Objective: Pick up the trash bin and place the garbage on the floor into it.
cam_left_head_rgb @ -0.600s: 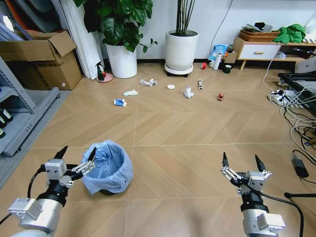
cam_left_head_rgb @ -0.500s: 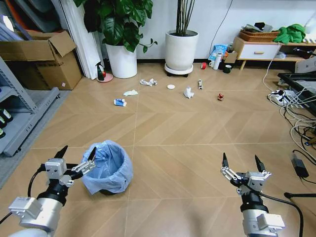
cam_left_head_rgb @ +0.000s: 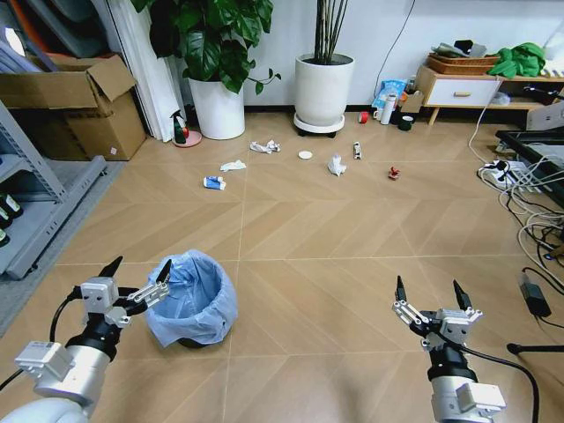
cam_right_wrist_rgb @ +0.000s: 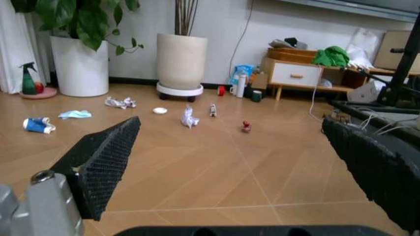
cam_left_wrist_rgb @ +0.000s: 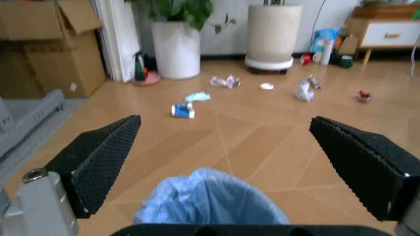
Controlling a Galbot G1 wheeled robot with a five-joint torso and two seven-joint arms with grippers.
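Head view high, looking down; both wrist views low, forward, sharing the garbage (cam_left_head_rgb: 336, 165).

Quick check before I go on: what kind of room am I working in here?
Likely a lived-in room or lab mock-up of one: herringbone wood floor, potted plants in white pots, a low side cabinet, and cardboard boxes by metal shelving.

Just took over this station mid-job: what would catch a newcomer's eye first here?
The trash bin with its crinkled blue liner stands on the floor right by the open left gripper. The garbage lies scattered far ahead, near the white plant pots. The right gripper hovers open over bare floor.
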